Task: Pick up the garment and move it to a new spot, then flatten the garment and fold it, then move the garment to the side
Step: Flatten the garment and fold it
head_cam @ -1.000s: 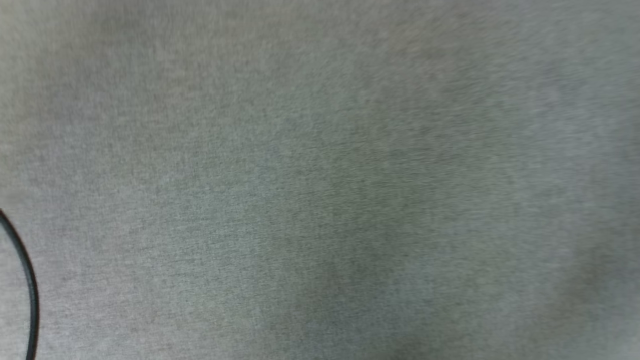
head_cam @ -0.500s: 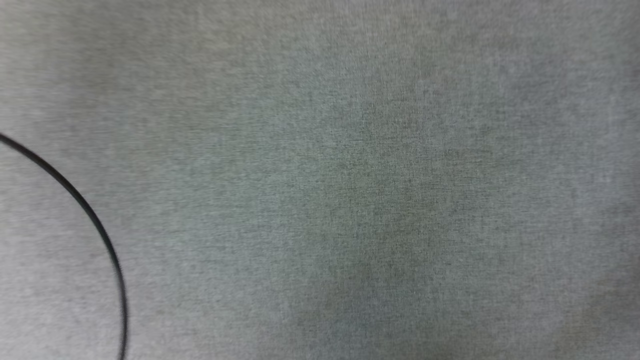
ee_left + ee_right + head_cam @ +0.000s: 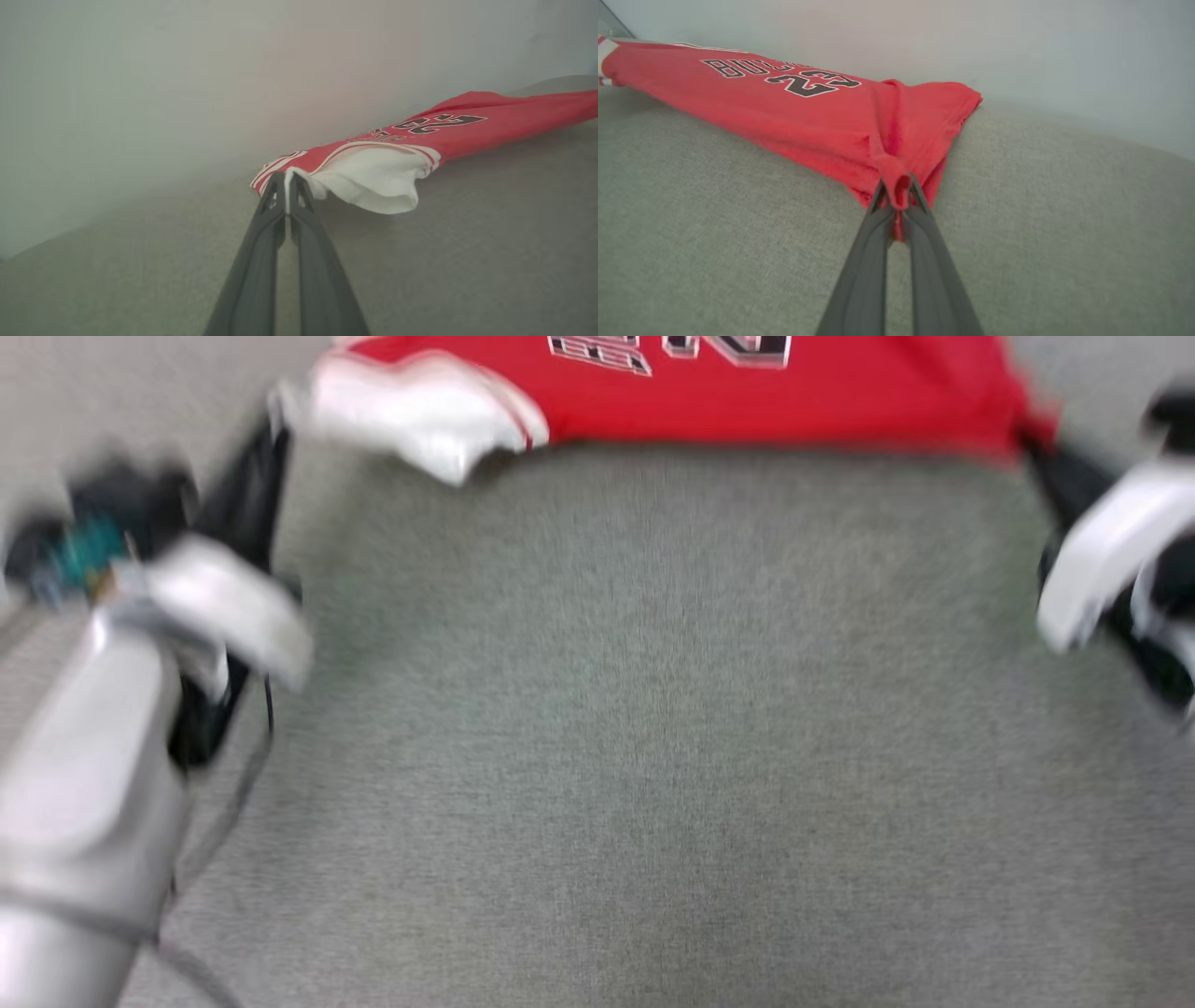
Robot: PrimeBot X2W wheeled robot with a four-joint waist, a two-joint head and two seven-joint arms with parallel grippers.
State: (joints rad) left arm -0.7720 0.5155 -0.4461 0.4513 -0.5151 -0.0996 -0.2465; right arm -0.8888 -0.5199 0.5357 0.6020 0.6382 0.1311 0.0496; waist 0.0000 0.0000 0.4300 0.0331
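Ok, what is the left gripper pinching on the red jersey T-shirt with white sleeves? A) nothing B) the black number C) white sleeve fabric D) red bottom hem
C: the left gripper is closed on the white sleeve of the red jersey T-shirt.

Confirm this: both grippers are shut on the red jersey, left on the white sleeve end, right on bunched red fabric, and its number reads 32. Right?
No. The number on the garment reads 23, not 32, as the right wrist view shows. The rest holds: the left gripper is shut on the white sleeve end, the right gripper on bunched red fabric.
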